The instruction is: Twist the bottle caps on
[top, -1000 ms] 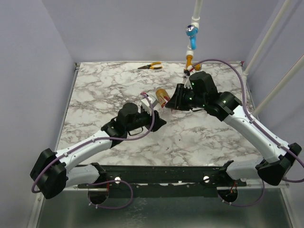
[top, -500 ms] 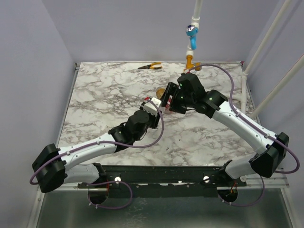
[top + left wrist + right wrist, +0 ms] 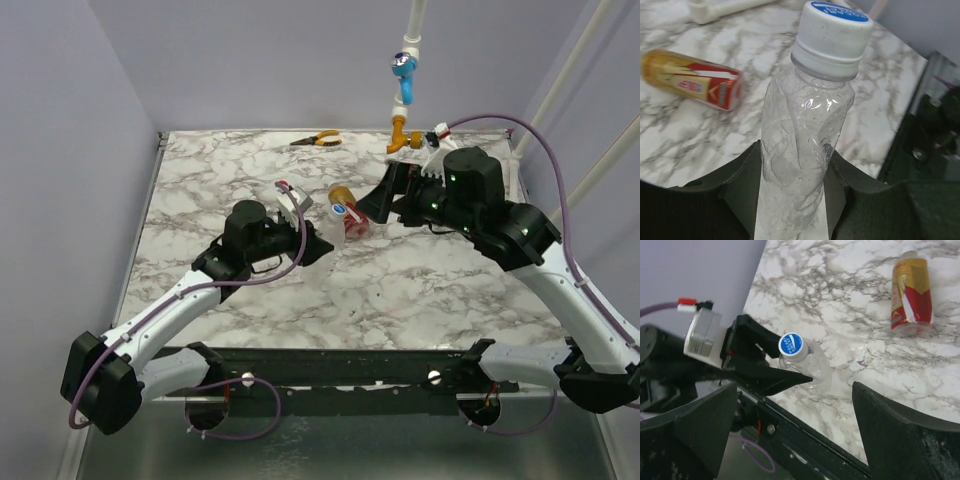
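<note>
My left gripper (image 3: 795,150) is shut on a crumpled clear bottle (image 3: 802,135) and holds it by the body, off the table. A white cap with a blue top (image 3: 832,35) sits on its neck. From the right wrist, the same cap (image 3: 791,346) shows between the left gripper's black fingers (image 3: 785,377). My right gripper (image 3: 795,385) is open and empty, apart from the cap on its left. Overhead, the left gripper (image 3: 316,240) and right gripper (image 3: 376,205) face each other. A red-labelled amber bottle (image 3: 911,292) lies on its side beyond them.
Orange-handled pliers (image 3: 318,139) lie at the back of the marble table (image 3: 230,180). A light-blue valve handle (image 3: 403,68) with an orange fitting (image 3: 400,128) hangs from a white pipe at the back right. A black rail (image 3: 340,365) runs along the table's near edge.
My right gripper has opened, let go of the cap and drawn back to the right. The left arm has swung the clear bottle a little to the left.
</note>
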Motion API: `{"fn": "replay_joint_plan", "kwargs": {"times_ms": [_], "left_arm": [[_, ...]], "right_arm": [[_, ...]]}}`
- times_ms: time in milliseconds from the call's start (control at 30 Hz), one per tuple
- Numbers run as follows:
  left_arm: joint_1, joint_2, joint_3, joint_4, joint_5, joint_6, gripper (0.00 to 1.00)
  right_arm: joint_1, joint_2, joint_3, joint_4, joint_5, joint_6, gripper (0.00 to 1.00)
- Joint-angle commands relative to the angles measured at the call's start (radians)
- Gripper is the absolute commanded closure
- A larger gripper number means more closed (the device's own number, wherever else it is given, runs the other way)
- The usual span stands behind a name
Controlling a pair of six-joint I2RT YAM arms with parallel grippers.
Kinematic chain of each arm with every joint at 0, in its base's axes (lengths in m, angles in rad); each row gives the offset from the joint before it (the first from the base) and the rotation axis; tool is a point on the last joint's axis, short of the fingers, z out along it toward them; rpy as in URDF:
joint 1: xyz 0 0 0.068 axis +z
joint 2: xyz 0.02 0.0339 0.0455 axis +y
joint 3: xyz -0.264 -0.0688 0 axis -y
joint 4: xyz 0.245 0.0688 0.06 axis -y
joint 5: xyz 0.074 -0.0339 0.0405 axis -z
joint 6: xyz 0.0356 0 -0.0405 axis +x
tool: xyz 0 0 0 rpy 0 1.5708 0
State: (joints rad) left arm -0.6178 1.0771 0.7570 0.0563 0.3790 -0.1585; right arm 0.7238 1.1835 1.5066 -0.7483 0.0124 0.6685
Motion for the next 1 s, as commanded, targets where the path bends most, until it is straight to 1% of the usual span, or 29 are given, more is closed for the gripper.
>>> {"fn": "replay_joint_plan", "kwargs": {"times_ms": [0, 67, 167, 233, 300, 400, 500, 567, 733, 767, 867, 967], "left_arm": [[0.046, 0.006, 0.007, 0.06, 0.52, -0.086, 0.97], [0.05, 0.011, 0.006, 0.099, 0.606, -0.119, 0.97], [0.05, 0.024, 0.003, 0.158, 0.709, -0.182, 0.97], [0.051, 0.038, 0.0, 0.186, 0.758, -0.223, 0.97], [0.051, 0.047, -0.001, 0.205, 0.786, -0.249, 0.97], [0.051, 0.044, -0.005, 0.214, 0.796, -0.261, 0.97], [0.05, 0.047, -0.006, 0.225, 0.808, -0.275, 0.97], [0.05, 0.053, -0.005, 0.228, 0.812, -0.279, 0.96], [0.051, 0.054, -0.015, 0.233, 0.799, -0.276, 0.97], [0.05, 0.054, -0.017, 0.233, 0.799, -0.276, 0.97], [0.05, 0.059, -0.022, 0.232, 0.794, -0.273, 0.97], [0.051, 0.061, -0.025, 0.232, 0.769, -0.265, 0.97]], "right_arm": [[0.002, -0.033, -0.031, -0.011, -0.22, -0.205, 0.01], [0.002, -0.055, -0.057, 0.003, -0.315, -0.249, 0.06], [0.0, -0.061, -0.08, 0.0, -0.403, -0.291, 0.17], [0.001, -0.061, -0.089, 0.015, -0.447, -0.309, 0.25], [0.002, -0.059, -0.104, 0.051, -0.48, -0.313, 0.29], [0.001, -0.042, -0.109, 0.08, -0.513, -0.321, 0.35], [0.001, -0.02, -0.112, 0.094, -0.528, -0.324, 0.39], [0.002, -0.011, -0.112, 0.103, -0.538, -0.325, 0.4], [0.001, 0.006, -0.105, 0.1, -0.509, -0.323, 0.49], [0.001, 0.007, -0.107, 0.102, -0.502, -0.318, 0.49], [0.002, 0.007, -0.108, 0.104, -0.501, -0.309, 0.55], [0.001, 0.011, -0.112, 0.093, -0.49, -0.299, 0.65]]}}
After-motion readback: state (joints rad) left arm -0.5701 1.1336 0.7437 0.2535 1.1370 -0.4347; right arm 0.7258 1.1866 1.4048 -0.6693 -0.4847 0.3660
